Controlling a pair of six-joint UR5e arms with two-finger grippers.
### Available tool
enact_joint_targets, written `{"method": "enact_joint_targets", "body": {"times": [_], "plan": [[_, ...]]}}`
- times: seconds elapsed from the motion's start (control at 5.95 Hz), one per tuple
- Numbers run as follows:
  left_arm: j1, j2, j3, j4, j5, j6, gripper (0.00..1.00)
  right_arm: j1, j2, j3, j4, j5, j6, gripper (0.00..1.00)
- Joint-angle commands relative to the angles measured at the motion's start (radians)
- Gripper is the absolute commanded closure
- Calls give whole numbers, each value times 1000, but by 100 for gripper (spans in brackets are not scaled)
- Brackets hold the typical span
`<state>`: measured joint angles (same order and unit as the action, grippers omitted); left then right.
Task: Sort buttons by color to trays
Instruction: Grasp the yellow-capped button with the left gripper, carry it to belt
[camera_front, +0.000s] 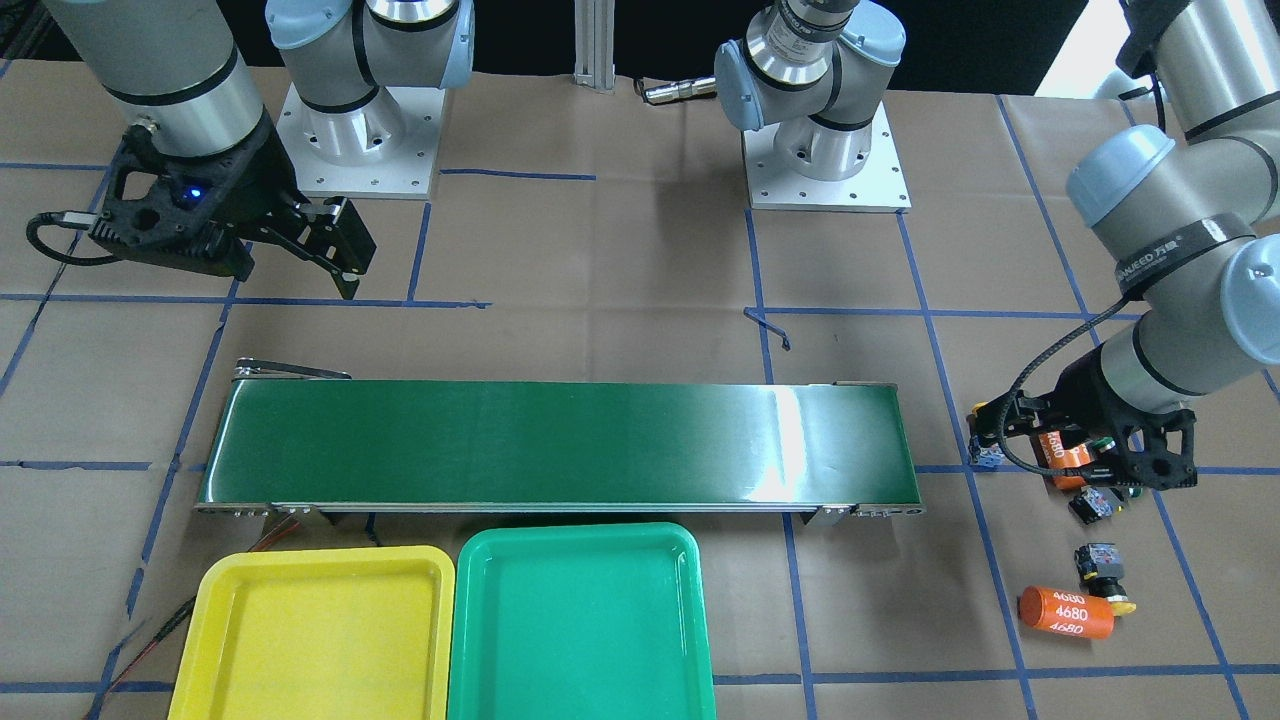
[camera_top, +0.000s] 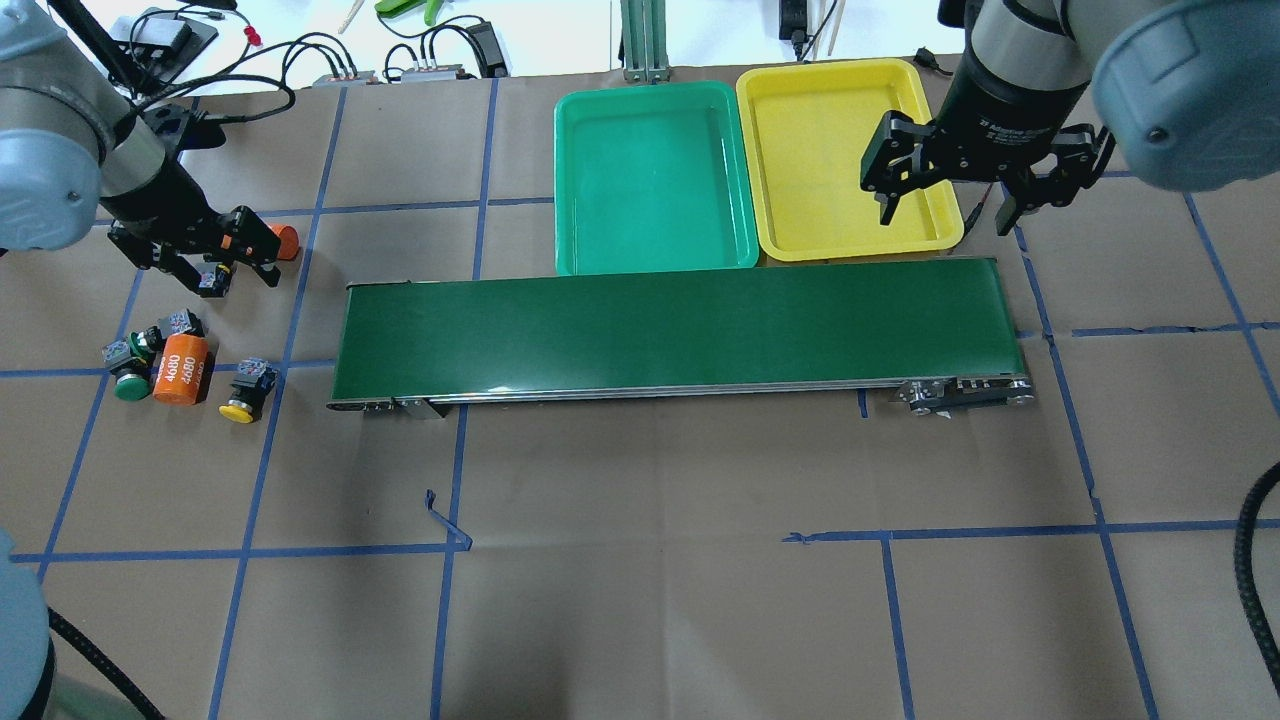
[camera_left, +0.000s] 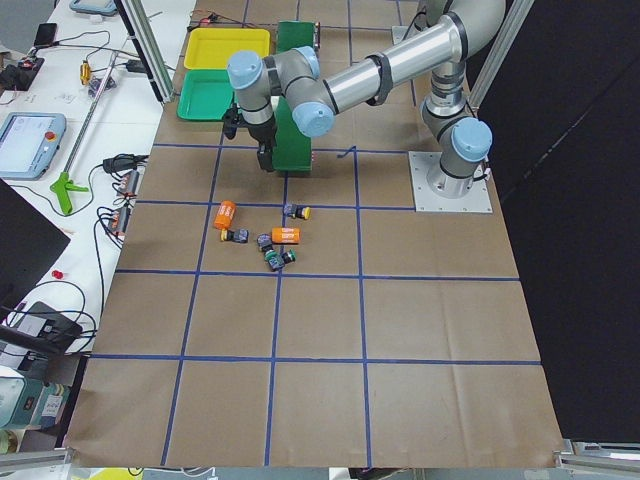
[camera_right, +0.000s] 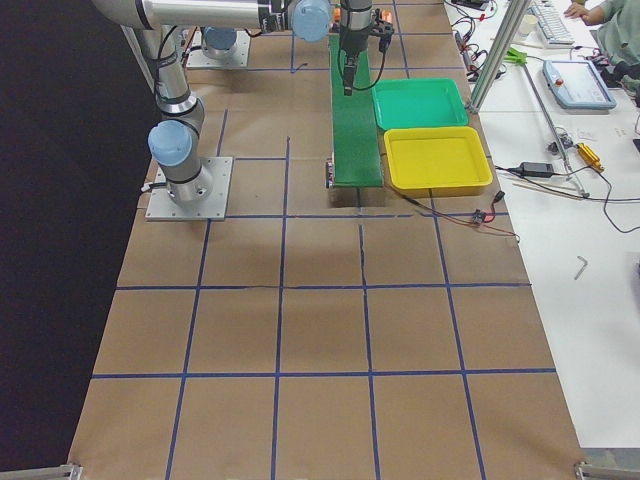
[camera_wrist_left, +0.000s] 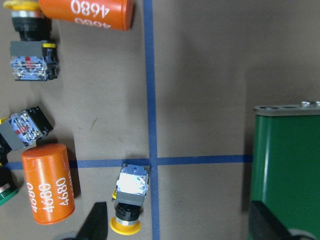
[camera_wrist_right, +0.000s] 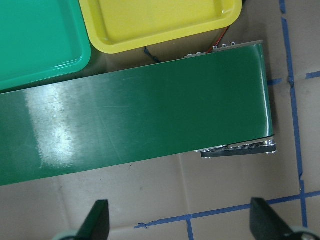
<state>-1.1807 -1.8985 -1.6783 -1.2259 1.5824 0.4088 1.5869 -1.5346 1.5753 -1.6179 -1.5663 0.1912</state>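
Four buttons lie on the paper off the conveyor's end. In the overhead view a yellow-capped one (camera_top: 243, 392), a green-capped one (camera_top: 128, 375), a third (camera_top: 180, 322) and a fourth (camera_top: 212, 283) sit around two orange cylinders. My left gripper (camera_top: 218, 268) hangs open and empty above them. In its wrist view the near yellow-capped button (camera_wrist_left: 131, 197) lies beside one finger (camera_wrist_left: 95, 222). My right gripper (camera_top: 945, 220) is open and empty above the conveyor's other end, by the yellow tray (camera_top: 820, 150). The green tray (camera_top: 650, 160) stands next to it. Both trays hold nothing.
The long dark-green conveyor belt (camera_top: 680, 325) lies between the trays and my bases. Two orange "4680" cylinders (camera_top: 183, 368) (camera_top: 285, 240) lie among the buttons. Cables and tools lie past the table's far edge (camera_top: 300, 60).
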Motion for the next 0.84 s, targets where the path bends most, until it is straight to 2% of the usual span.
{"method": "enact_joint_targets", "body": {"times": [0.0, 0.17, 0.34, 0.5, 0.67], "plan": [[47, -40, -125, 151, 1, 111, 2, 10, -4, 2, 13, 8, 2, 0], [52, -77, -202, 281, 1, 149, 2, 10, -9, 5, 18, 17, -7, 0], [64, -88, -265, 354, 2, 178, 3, 10, -9, 11, 19, 14, -30, 0], [78, -88, -285, 362, 4, 198, 7, 8, -9, 9, 19, 0, -51, 0], [84, -85, -290, 362, 31, 200, 21, 8, -10, 8, 19, 2, -55, 0]]}}
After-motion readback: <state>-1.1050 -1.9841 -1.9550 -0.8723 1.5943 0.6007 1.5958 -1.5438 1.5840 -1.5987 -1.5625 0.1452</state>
